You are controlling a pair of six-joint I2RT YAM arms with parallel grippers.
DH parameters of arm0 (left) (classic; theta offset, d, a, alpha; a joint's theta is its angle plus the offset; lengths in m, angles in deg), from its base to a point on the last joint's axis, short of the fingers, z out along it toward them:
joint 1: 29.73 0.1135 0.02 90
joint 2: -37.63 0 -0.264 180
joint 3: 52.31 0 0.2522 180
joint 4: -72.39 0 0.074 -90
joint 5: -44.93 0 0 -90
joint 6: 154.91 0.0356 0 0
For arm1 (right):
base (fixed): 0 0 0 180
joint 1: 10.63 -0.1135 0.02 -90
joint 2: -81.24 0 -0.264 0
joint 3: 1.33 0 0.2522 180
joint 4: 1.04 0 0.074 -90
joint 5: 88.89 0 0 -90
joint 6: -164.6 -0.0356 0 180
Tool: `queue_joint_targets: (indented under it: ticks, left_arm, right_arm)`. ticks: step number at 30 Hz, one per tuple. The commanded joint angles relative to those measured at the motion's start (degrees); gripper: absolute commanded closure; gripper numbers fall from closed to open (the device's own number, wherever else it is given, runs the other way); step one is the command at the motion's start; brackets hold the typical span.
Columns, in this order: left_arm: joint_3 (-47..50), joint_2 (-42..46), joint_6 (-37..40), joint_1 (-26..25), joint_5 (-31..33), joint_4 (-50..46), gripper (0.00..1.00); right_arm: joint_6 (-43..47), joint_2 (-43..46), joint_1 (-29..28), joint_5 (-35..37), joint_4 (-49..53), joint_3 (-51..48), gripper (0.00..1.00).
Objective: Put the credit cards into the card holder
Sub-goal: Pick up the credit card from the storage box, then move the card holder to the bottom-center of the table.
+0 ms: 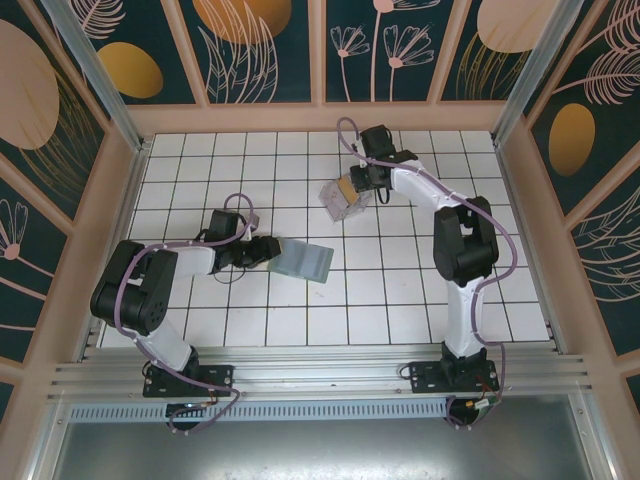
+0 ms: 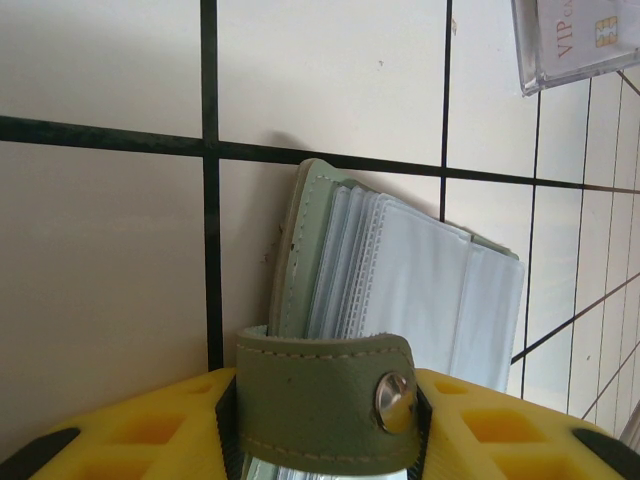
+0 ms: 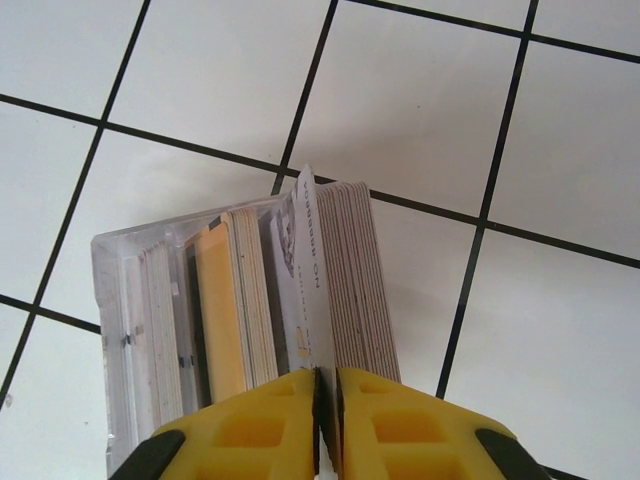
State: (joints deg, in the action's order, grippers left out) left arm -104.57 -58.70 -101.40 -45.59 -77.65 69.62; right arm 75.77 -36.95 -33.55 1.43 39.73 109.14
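The sage-green card holder [image 1: 303,261] lies open on the tiles left of centre, its pale plastic sleeves [image 2: 410,290] fanned out. My left gripper [image 1: 262,250] is part open around the holder's green snap strap [image 2: 325,400]. The credit cards [image 1: 345,198] stand on edge in a clear plastic box [image 3: 130,330] further back, with one yellow-orange card [image 3: 218,310] among pale ones. My right gripper [image 3: 328,400] is closing on a single grey-white card [image 3: 305,270] that sticks up from the stack [image 3: 360,290]. A corner of the box with a VIP card [image 2: 580,40] shows in the left wrist view.
White tiled floor [image 1: 400,290] with black grout lines, walled by wooden panels [image 1: 330,118] at the back and both sides. Open tiles lie between the card holder and the card box and to the right front.
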Motion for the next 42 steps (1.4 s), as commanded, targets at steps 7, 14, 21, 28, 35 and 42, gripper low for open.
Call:
queue_joint_targets:
  ticks: [7,14,21,28,35,42]
  left_arm:
    - [-0.07,-1.49,-0.25,-0.56,-0.60,1.66,0.55]
    - [0.52,-1.42,-0.56,-0.49,-1.25,2.17,0.68]
    - [3.07,0.23,-1.98,-0.59,-2.20,4.50,0.75]
    - [7.59,2.84,-3.91,-1.26,-2.22,6.68,0.80]
    - [9.58,3.66,-5.08,-3.71,-1.60,7.61,0.86]
    - [10.64,2.64,-6.24,-5.41,-1.54,9.36,0.92]
  right_arm:
    - [-0.36,6.04,0.59,-3.04,-0.56,0.19,0.90]
    - [-3.76,12.01,1.06,-9.02,-4.88,-4.80,0.93]
    - [-13.03,21.82,1.10,-20.84,-15.59,-17.91,0.94]
    - [-35.22,31.43,-1.98,-32.15,-40.89,-43.99,0.95]
    - [-47.35,30.55,-11.56,-26.05,-57.10,-59.79,0.97]
    - [-53.62,27.43,-14.57,-23.10,-68.15,-67.97,0.98]
